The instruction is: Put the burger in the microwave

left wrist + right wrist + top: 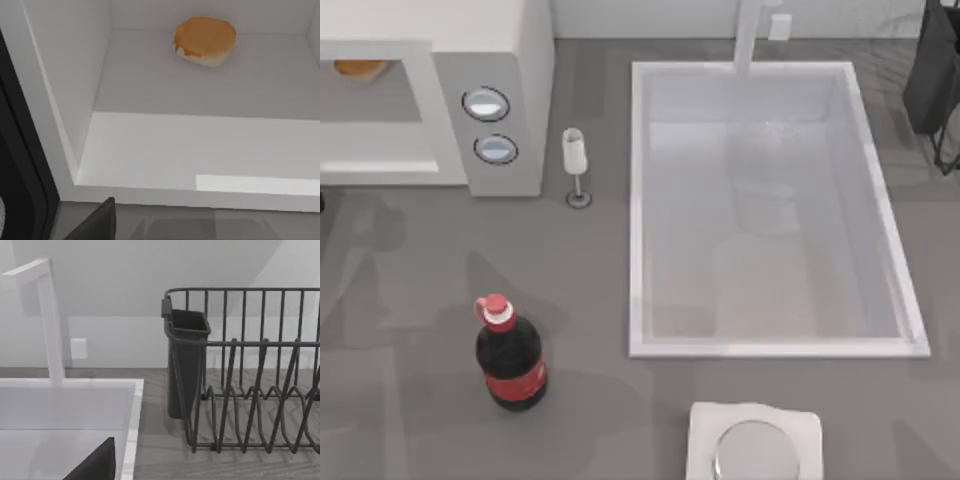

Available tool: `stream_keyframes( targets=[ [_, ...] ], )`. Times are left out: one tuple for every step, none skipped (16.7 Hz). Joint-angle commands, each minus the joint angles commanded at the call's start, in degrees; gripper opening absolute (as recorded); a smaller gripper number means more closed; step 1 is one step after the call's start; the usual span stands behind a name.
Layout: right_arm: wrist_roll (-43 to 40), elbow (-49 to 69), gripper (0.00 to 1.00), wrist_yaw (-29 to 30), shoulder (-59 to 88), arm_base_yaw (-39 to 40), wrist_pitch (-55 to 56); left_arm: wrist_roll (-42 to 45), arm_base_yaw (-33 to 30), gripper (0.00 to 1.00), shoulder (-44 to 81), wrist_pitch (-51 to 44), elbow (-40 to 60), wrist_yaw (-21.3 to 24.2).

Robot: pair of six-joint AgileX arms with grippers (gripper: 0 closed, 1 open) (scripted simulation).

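The burger sat orange side up at the back of the microwave cavity, nothing touching it; no clear long axis. The microwave stood at the bench's far left corner, cavity unobstructed. A wine glass stood just beside its dial panel, the sink beyond, a cola bottle toward the near edge. Finger state of either gripper: cannot tell.

cola bottle upright | wine glass | sink | dish rack
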Motion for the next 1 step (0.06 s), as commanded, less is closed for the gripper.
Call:
stream_keyframes(
  targets=[
    [0.0,0.0,1.0,0.0,0.0,0.0,0.0,0.0,0.0,1.0,-0.1,-0.1,0.0,0.0]
  ],
)
